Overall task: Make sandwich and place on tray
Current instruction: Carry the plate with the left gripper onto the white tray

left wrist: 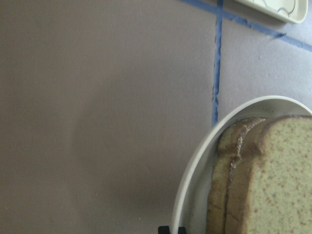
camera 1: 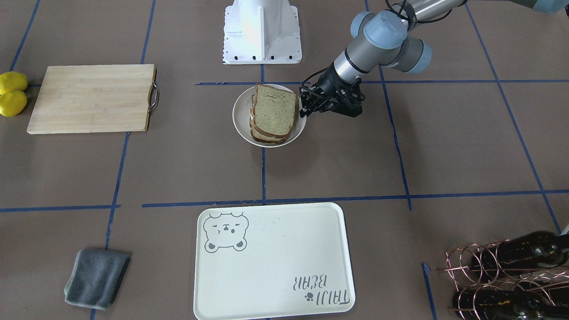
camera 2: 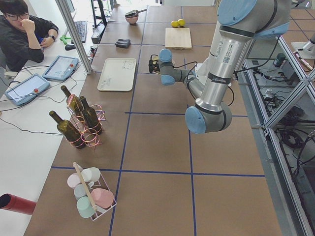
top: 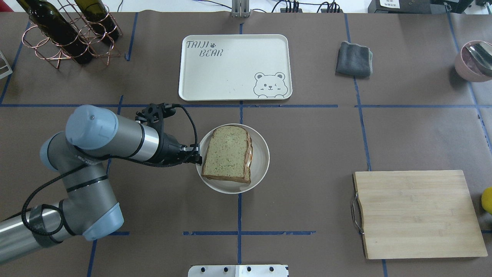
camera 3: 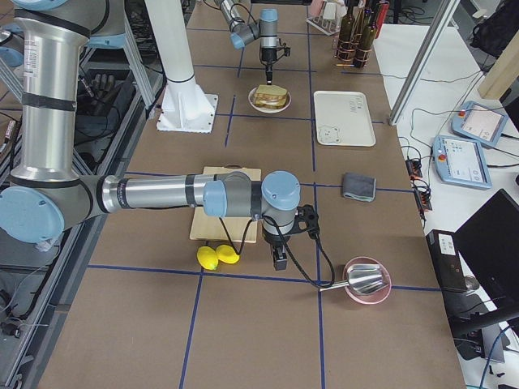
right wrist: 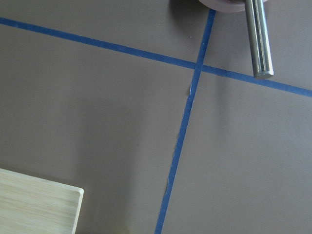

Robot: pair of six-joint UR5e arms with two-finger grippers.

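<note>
The sandwich (top: 227, 154) is stacked on a small round white plate (top: 261, 154) at the table's middle: two speckled tan slices with a bit of white and orange egg (top: 250, 157) showing between them. It also shows in the front view (camera 1: 274, 113) and the left wrist view (left wrist: 273, 185). My left gripper (top: 197, 154) is raised at the plate's left rim; its dark fingertips (left wrist: 163, 230) sit close together astride the rim. The cream bear tray (top: 230, 73) lies bare beyond the plate. My right gripper (camera 3: 279, 261) shows only in the right side view; I cannot tell its state.
A wooden cutting board (top: 417, 213) lies to the right, with lemons (camera 1: 12, 93) past it. A grey cloth (top: 354, 58) lies right of the tray. Wine bottles in a copper rack (top: 69, 34) stand far left. A pink bowl with a metal utensil (top: 473, 61) stands far right.
</note>
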